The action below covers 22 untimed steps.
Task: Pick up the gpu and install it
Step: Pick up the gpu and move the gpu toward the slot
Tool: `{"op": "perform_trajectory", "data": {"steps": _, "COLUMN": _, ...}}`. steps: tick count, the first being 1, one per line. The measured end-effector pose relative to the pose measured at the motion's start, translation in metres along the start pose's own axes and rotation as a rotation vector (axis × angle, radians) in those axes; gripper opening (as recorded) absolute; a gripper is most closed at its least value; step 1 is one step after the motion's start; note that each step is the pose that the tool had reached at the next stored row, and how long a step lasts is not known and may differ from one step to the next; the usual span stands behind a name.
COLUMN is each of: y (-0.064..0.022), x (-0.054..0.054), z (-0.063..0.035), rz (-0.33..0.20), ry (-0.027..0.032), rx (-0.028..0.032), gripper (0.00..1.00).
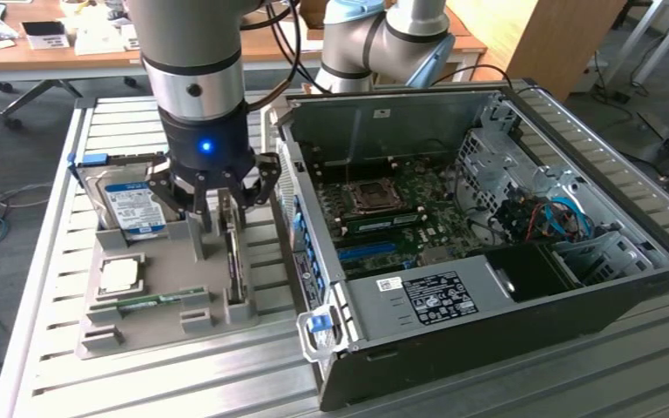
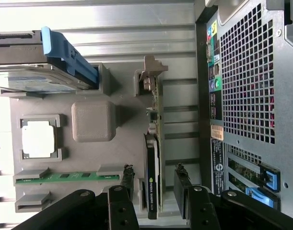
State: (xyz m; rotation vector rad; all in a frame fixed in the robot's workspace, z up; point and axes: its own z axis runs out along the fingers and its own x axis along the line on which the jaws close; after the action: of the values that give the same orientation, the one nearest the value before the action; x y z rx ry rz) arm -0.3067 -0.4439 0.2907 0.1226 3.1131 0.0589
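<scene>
Above holder tray (image 2: 91, 122), tool (image 2: 154, 170) set astride upright gpu (image 2: 152, 158), jaws parted, nothing gripped. Pick-up step judged in hand; square closure required.

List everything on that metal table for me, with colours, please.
table: 1, silver slats
holder tray: 1, grey, beside the case
computer case: 1, black, side open
gpu: 1, green and black, upright on edge in the holder tray
hard drive: 1, silver, blue-white label, propped in the holder tray
memory stick: 1, green, upright on edge in the holder tray
processor chip: 1, silver, flat in the holder tray
pincer: 1, black, open, straddling the gpu
</scene>
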Motion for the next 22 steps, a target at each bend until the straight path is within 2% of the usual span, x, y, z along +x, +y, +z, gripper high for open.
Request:
{"op": "perform_trajectory", "data": {"steps": 17, "y": -0.0001, "x": 0.0, "z": 0.0023, "rz": 0.0, "ry": 0.0002, "rx": 0.0002, "gripper": 0.47}}
{"op": "perform_trajectory", "data": {"steps": 22, "y": -0.0003, "x": 0.0001, "z": 0.0075, "rz": 0.0, "ry": 0.0, "rx": 0.0001, "gripper": 0.47}}
